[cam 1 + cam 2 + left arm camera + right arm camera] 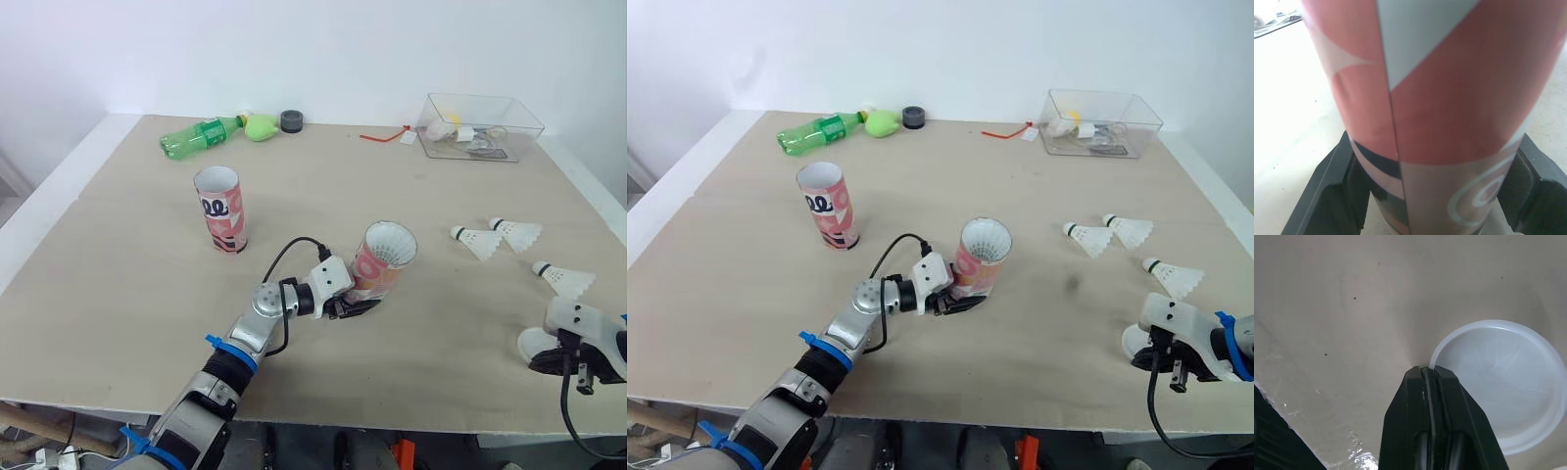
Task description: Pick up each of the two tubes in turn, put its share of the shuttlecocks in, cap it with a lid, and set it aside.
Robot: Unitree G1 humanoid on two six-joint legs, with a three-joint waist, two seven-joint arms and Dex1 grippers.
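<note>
Right gripper [1428, 371], at the table's near edge, has its fingers closed just beside the white lid's rim; left gripper [353, 305] clamps the pink tube [384, 259] at mid-table by its base, open mouth tilted rightward, well apart from the lid, which I judge must travel left

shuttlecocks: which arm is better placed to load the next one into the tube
Right. The left gripper is clamped on the tilted tube; the three shuttlecocks lie on the side of the right gripper.
</note>
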